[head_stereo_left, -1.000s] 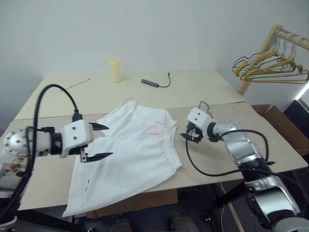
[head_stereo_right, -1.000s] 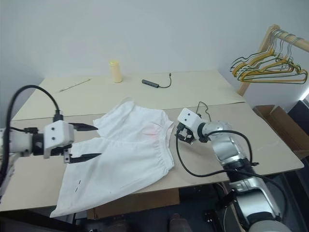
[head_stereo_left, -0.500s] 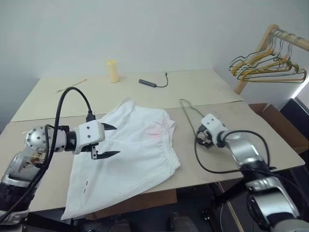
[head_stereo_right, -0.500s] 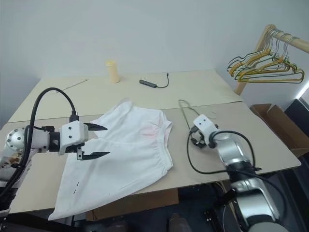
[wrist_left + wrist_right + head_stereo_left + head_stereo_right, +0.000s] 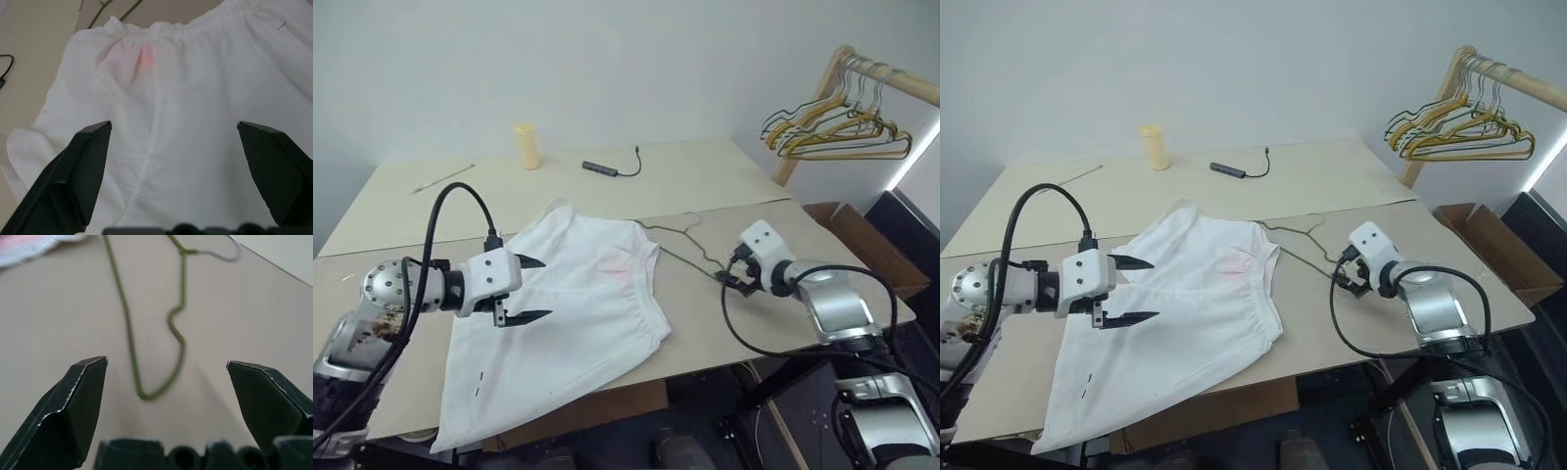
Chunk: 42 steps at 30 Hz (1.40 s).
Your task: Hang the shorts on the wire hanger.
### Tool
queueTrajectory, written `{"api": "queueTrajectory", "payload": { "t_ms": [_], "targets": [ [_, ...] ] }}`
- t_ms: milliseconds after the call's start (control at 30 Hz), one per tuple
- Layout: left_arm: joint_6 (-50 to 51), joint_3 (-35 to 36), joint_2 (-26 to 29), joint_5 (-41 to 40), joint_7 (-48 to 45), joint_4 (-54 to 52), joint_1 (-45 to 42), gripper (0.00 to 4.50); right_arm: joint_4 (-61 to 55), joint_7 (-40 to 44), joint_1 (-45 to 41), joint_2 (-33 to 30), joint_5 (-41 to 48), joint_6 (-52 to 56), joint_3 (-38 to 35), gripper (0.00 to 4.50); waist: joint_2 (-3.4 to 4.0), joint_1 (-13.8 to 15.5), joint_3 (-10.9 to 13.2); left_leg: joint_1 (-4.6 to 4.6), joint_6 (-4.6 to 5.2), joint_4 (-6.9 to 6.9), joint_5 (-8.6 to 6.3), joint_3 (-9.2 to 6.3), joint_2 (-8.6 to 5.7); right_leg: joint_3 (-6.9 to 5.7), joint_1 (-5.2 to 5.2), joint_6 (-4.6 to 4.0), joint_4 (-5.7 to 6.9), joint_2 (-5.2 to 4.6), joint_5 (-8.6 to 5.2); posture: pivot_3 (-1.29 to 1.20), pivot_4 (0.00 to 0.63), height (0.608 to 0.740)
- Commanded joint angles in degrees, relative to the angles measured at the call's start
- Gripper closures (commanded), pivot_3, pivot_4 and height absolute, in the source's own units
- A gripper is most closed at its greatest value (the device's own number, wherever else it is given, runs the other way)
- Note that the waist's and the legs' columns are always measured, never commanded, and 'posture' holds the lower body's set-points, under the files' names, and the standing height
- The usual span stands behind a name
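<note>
Judging the shorts (image 5: 573,304) limp and light, we'd pinch the waistband; wire hanger (image 5: 680,245) thin, springy; left end effector (image 5: 530,290) and right end effector (image 5: 728,276) both spread, empty.

shorts (image 5: 570,313): white, pink mark | wire hanger (image 5: 146,323): olive | table (image 5: 1332,176): beige

The counter (image 5: 724,176) lies bare between the shorts (image 5: 578,313) and its right edge, apart from the wire hanger (image 5: 680,245) lying flat just beside the waistband. Farther back, a yellow cup (image 5: 527,147) and a short black cable (image 5: 612,168) stand well apart from the cloth. A rack of hangers (image 5: 832,132) rises off the counter's far right corner.
</note>
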Motion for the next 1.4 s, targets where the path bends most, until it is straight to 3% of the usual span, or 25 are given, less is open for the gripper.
{"api": "queueTrajectory", "payload": {
  "t_ms": [33, 367, 667, 833, 1133, 1400],
  "targets": [
    [-1.16, 1.74, 1.14, -0.87, -0.36, -0.93, -0.88, 0.03, 9.14, 3.92, -6.53, 1.70, 3.12, -3.98, -1.33, 0.00, 0.00, -0.03, 0.00, -0.01, 0.00, 0.00, 0.00, 0.00, -0.01, 0.00, 0.00, 0.00, -0.01, -0.01, 0.01, -0.07, 0.000, 0.740],
    [-0.08, 3.21, 2.77, 0.19, 0.80, -4.07, 3.37, 0.03, 36.79, 10.37, -18.57, 4.50, -0.28, -10.67, 2.64, 0.00, 0.03, 0.62, 0.02, -0.08, 0.01, -0.01, 0.00, -0.04, -0.11, -0.02, 0.00, -0.26, -0.08, -0.10, 0.23, -0.03, 0.000, 0.740],
    [1.50, 4.50, 2.84, -0.65, 2.41, -6.79, 5.57, 0.03, 45.75, 10.42, -22.71, 5.62, -4.84, -10.55, 5.77, 0.00, 0.04, 0.66, 0.03, -0.02, 0.01, -0.01, 0.00, -0.04, -0.12, 0.00, 0.02, -0.27, -0.02, -0.11, 0.24, -0.01, 0.000, 0.740],
    [1.95, 4.28, 2.57, -0.78, 3.13, -7.45, 5.56, 0.00, 47.62, 8.30, -23.04, 6.00, -8.92, -12.15, 8.31, 1.25, 0.02, 0.80, 0.01, 0.04, 0.01, -0.01, 0.00, -0.05, -0.12, -0.01, 0.09, -0.27, -0.01, -0.12, 0.24, -0.01, 0.000, 0.740],
    [2.36, 3.47, 1.91, 0.03, 4.66, -7.69, 4.78, 0.00, 48.31, 5.17, -22.17, 6.35, -11.84, -11.39, 9.69, 4.46, -0.03, 1.41, -0.03, 0.29, 0.01, -0.01, 0.00, -0.05, -0.12, -0.02, 0.33, -0.21, -0.01, -0.12, 0.23, -0.01, 0.000, 0.740],
    [3.42, 1.52, -1.09, 0.75, 7.69, -5.52, 0.38, 0.00, 42.27, -4.01, -20.08, 6.43, -7.55, -7.57, 2.33, 4.46, -0.14, 2.20, -0.10, 0.69, 0.00, -0.01, 0.00, -0.05, -0.15, -0.10, 0.85, -0.01, -0.18, -0.21, 0.13, -0.05, 0.000, 0.740]
  ]
}}
